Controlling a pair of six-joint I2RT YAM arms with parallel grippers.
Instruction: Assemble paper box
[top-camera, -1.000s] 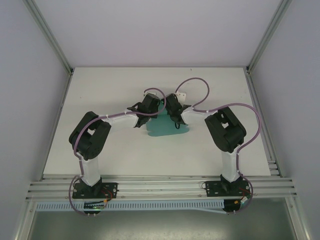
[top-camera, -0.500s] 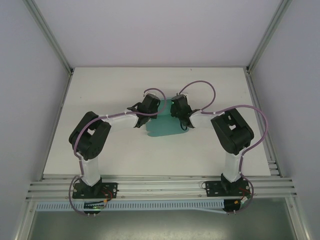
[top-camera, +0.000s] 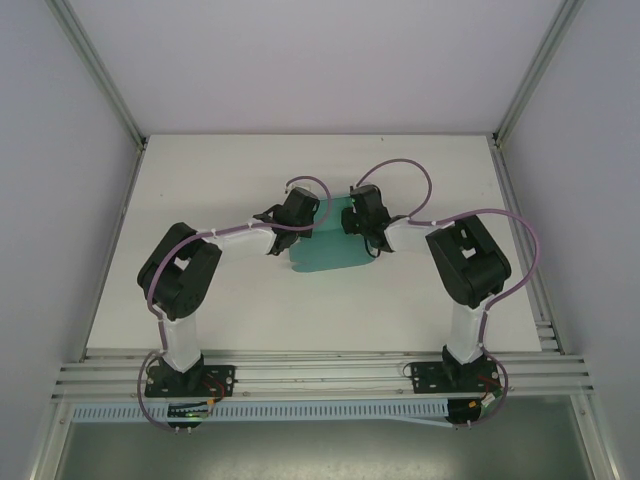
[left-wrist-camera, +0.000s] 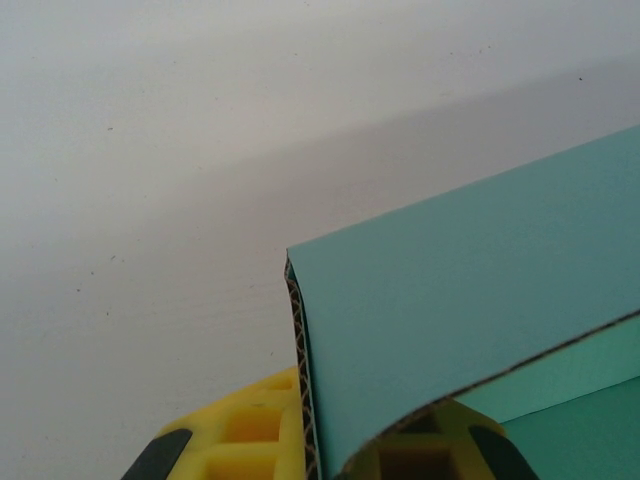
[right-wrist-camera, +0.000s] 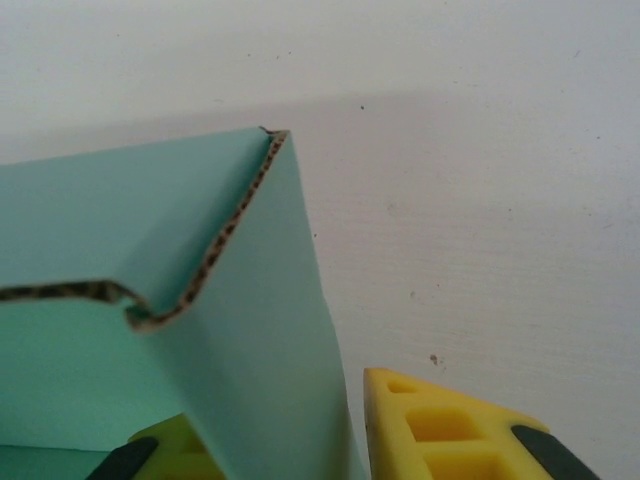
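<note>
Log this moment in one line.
paper box: partly folded | left gripper: shut on its left edge | right gripper: straddling right edge, grip unclear

- The paper box (top-camera: 328, 245) is seen lying at about the middle of the table (top-camera: 200, 310), well away from the arm bases at the near edge.
- The left gripper (top-camera: 303, 215) is set at the box's left edge and the right gripper (top-camera: 358, 215) at its right edge, with the box between them.
- In the left wrist view, a raised wall is pinched between the fingers (left-wrist-camera: 245, 440).
- In the right wrist view, another raised wall stands between the fingers (right-wrist-camera: 440, 425).
</note>
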